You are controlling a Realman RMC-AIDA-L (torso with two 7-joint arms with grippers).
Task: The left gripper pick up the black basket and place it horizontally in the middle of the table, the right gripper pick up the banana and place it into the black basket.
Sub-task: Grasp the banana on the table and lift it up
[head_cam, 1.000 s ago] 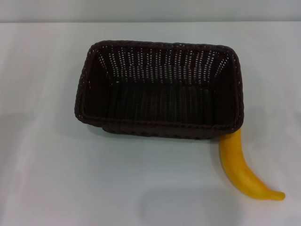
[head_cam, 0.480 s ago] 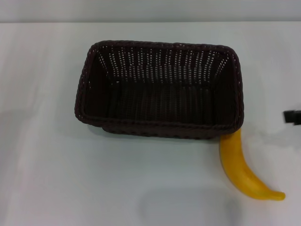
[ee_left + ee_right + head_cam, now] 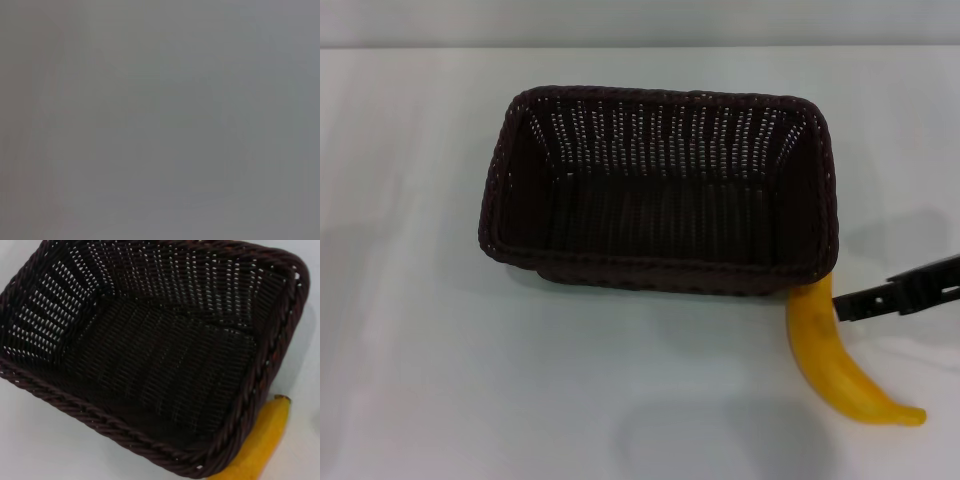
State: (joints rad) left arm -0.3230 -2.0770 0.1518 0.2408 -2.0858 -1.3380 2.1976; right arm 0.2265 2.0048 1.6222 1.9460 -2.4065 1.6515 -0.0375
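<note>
The black basket (image 3: 660, 272) stands empty, long side across, in the middle of the white table (image 3: 410, 350). The yellow banana (image 3: 830, 365) lies on the table at the basket's front right corner, its upper end touching the rim. My right gripper (image 3: 842, 304) reaches in from the right edge, its black tip just right of the banana's upper end. The right wrist view looks down into the basket (image 3: 125, 437) with the banana (image 3: 260, 450) beside it. My left gripper is out of view; the left wrist view shows only blank grey.
The table's far edge (image 3: 640, 47) runs along the top of the head view. Bare white surface lies left of and in front of the basket.
My right gripper came in from the right edge and moved left, down to the banana's upper end. The basket and the banana have not moved.
</note>
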